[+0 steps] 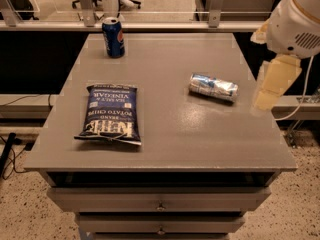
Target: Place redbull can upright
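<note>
My tool (pixel 270 87) hung beside the table (pixel 165 139), its grip untellable; the redbull can (pixel 213 87) lay sideways, apart

Dim light, tabletop (pixel 200 126) glare, gripper (pixel 272 84) at right

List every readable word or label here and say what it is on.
"KETTLE", "POTATO CHIPS", "VINEGAR": on the chip bag, upside down to the camera.
Pepsi can: round red-white logo only, no legible words.
redbull can, lying on its side: print too blurred to read.
gripper, by the right edge of the table: no text.
</note>
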`<control>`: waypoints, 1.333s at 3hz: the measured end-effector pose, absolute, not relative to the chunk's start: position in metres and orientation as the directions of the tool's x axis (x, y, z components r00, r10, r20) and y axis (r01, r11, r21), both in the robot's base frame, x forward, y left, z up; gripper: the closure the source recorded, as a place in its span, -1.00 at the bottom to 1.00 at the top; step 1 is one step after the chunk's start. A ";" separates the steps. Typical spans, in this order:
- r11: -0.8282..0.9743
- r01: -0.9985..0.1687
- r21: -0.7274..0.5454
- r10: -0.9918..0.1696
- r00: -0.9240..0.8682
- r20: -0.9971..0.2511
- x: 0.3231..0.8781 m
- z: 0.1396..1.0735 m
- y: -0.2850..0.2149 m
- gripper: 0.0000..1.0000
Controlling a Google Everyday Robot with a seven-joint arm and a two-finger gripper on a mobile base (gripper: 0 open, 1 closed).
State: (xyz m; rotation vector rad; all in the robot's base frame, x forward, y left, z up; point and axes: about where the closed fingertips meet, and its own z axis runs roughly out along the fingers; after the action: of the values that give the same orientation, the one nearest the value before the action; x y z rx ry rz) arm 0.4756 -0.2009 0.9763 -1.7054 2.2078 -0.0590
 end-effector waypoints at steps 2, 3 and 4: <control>0.365 -0.904 -0.220 -0.899 -0.281 -0.335 0.580 0.949 -0.147 -1.00; 0.447 -0.869 -0.211 -0.870 -0.368 -0.329 0.617 0.923 -0.132 -1.00; 0.518 -0.833 -0.194 -0.841 -0.454 -0.294 0.642 0.896 -0.134 -1.00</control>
State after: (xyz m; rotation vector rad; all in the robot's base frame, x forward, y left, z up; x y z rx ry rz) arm 0.6417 -0.1337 0.8964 -1.3885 2.4109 -0.0306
